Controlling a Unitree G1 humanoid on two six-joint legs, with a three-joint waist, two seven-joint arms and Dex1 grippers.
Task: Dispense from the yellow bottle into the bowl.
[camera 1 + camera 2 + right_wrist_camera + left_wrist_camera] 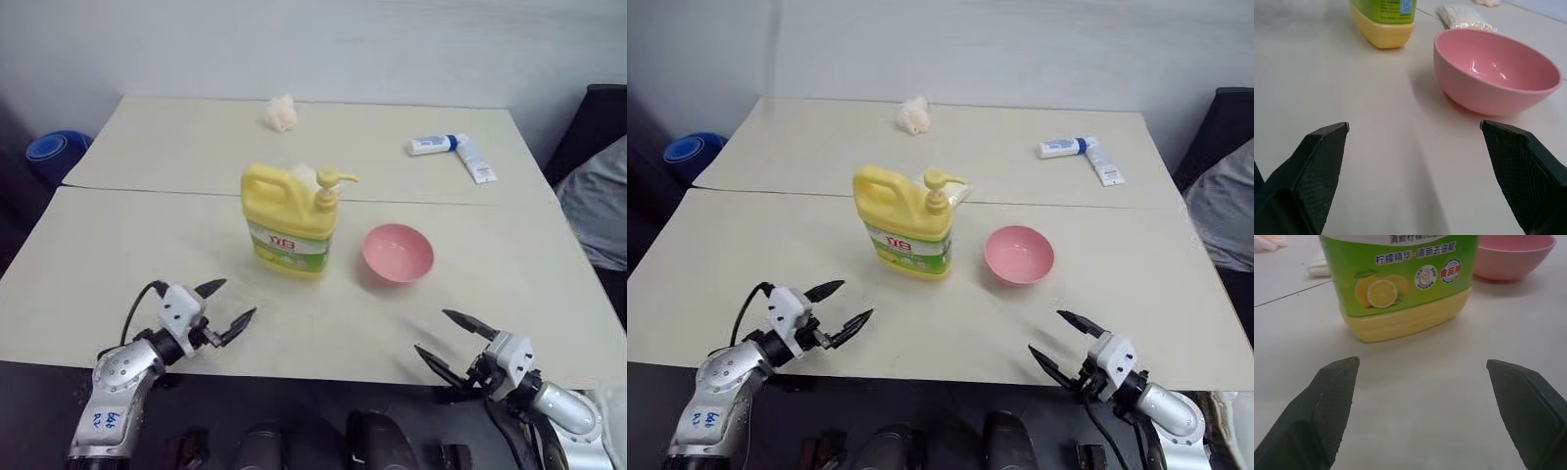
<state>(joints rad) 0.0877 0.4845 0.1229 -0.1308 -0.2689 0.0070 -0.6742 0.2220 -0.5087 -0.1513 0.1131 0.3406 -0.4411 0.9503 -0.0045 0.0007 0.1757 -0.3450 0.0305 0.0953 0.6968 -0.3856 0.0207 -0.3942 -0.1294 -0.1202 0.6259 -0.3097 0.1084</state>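
Left eye view: we see the yellow bottle [290, 220] upright mid-desk, the bowl [398, 253] just beside it looking empty; left gripper [227, 307] and right gripper [449, 341] fingers spread, nothing dispensed yet

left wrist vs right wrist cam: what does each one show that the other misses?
Left wrist view: the yellow bottle seen from close, its green label with lemon pictures and printed text readable, the left gripper open in front of it, and the outer side of the bowl behind.

Right wrist view: the inside of the pink bowl, which looks empty, a pale sponge-like pad behind it, and the open right gripper.

Both: bottle base and bowl standing on the cream table, neither one touched by a gripper.
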